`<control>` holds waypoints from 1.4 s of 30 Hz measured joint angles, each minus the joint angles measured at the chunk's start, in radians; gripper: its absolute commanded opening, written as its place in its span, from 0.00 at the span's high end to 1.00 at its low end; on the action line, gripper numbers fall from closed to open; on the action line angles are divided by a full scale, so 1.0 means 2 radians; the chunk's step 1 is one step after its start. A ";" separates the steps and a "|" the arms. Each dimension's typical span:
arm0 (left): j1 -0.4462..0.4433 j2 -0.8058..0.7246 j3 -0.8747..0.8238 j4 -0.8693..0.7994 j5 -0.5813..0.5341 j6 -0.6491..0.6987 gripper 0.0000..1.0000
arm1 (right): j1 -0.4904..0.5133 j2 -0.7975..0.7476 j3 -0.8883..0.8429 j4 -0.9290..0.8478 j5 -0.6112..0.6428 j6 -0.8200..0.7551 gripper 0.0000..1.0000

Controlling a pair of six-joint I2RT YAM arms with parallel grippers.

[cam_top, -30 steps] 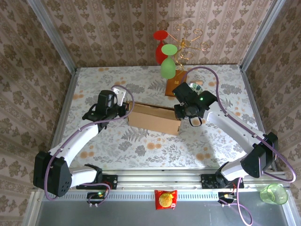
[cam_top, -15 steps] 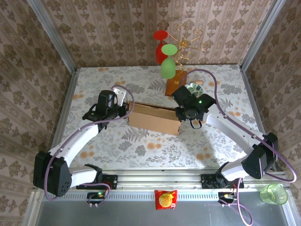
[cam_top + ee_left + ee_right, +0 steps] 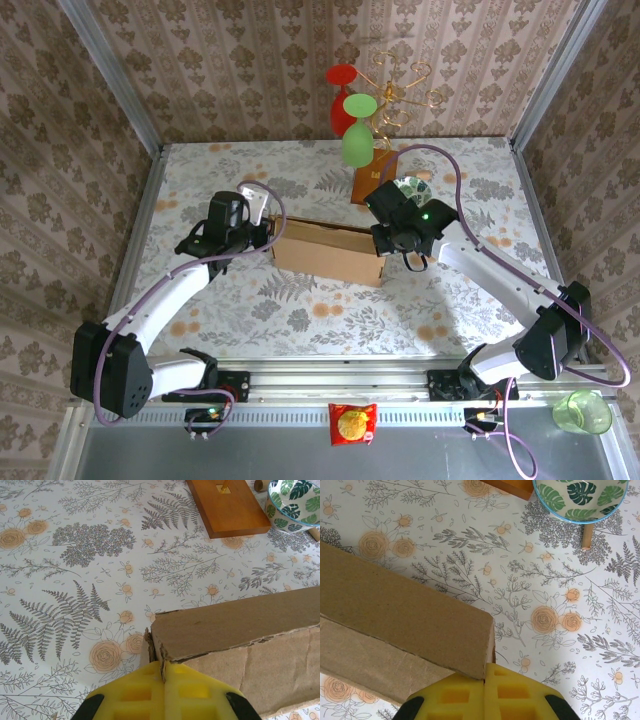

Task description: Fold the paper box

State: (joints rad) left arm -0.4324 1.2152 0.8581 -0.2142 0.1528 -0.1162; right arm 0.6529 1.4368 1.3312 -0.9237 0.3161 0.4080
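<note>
Left wrist view: paper box (image 3: pixel 240 640) runs off the right and bottom edges; wooden base (image 3: pixel 227 510) and leaf-patterned bowl (image 3: pixel 297 500) cropped at top. Overhead: bowl largely hidden behind the right arm (image 3: pixel 500 268).

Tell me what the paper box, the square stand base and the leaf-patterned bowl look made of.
The paper box: matte tan cardboard, with rough, fibrous cut edges.
The stand base: probably wood, with a smooth, glossy orange-brown finish.
The bowl: likely glazed ceramic, shiny, with green leaf print and a blue rim.
</note>
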 measured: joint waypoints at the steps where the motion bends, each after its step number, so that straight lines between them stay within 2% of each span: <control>1: 0.000 0.000 0.000 0.000 0.000 -0.001 1.00 | 0.000 0.000 0.000 -0.001 0.000 0.001 1.00; 13: -0.003 -0.009 0.000 -0.011 -0.002 -0.014 1.00 | 0.000 0.026 0.041 -0.049 -0.013 0.021 1.00; 42: -0.004 -0.011 0.000 -0.013 -0.016 -0.038 1.00 | -0.019 0.039 0.078 -0.080 -0.097 0.065 1.00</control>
State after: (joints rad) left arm -0.4404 1.1931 0.8581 -0.2394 0.1215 -0.1913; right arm 0.6151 1.5139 1.4864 -1.0828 0.1226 0.5385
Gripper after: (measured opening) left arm 0.052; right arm 0.057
